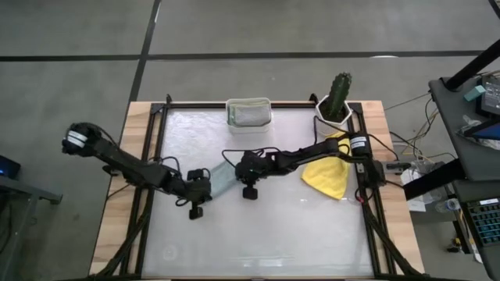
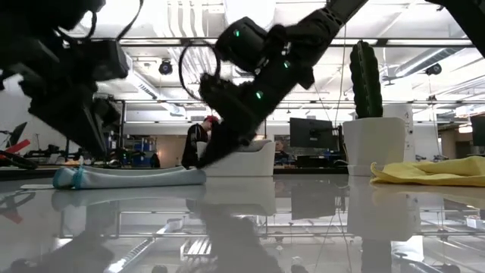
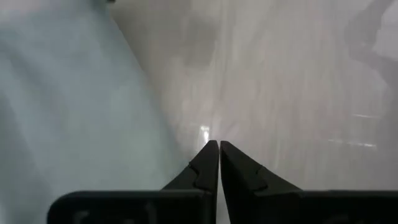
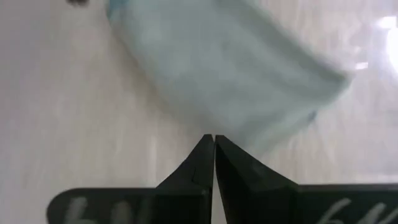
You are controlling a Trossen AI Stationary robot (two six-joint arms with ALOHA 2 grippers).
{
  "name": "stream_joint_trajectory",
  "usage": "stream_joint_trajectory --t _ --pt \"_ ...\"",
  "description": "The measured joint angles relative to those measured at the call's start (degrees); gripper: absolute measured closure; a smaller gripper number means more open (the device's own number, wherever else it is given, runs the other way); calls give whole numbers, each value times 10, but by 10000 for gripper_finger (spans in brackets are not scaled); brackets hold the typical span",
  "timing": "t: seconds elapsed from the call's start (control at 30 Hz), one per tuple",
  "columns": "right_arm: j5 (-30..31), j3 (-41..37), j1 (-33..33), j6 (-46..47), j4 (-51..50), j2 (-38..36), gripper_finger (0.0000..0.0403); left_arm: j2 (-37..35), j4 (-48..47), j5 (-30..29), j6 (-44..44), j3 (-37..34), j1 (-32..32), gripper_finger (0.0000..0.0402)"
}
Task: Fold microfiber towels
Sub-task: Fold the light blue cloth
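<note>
A pale blue-grey towel lies folded flat on the table between my two grippers; it also shows in the low view. My left gripper is shut just beside the towel's near-left edge and a little above it in the low view. My right gripper is shut, slanting down at the towel's far-right edge. A yellow towel lies crumpled at the right. A greenish towel lies in the white tub. My right gripper's shut fingertips slant down from the table's right to the towel's end, which lies flat on the table. I cannot tell whether they touch it.
The white tub stands at the far edge. A cactus in a white pot stands at the far right corner. The near half of the table is bare.
</note>
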Motion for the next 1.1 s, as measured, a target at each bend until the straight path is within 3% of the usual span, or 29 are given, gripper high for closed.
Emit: stream_joint_trajectory --t 0.13,0.47,0.8,1.1 --pt "0 17 -4 -13 31 2 394 -51 -59 -18 18 0 0 400" --pt "1 19 -34 -15 196 28 394 -103 -163 -177 23 -13 5 400" --pt "3 18 -50 26 304 98 394 -88 -136 -189 -21 -59 7 400" --pt "68 18 -56 34 281 112 394 -46 -129 -195 -88 -89 7 400"
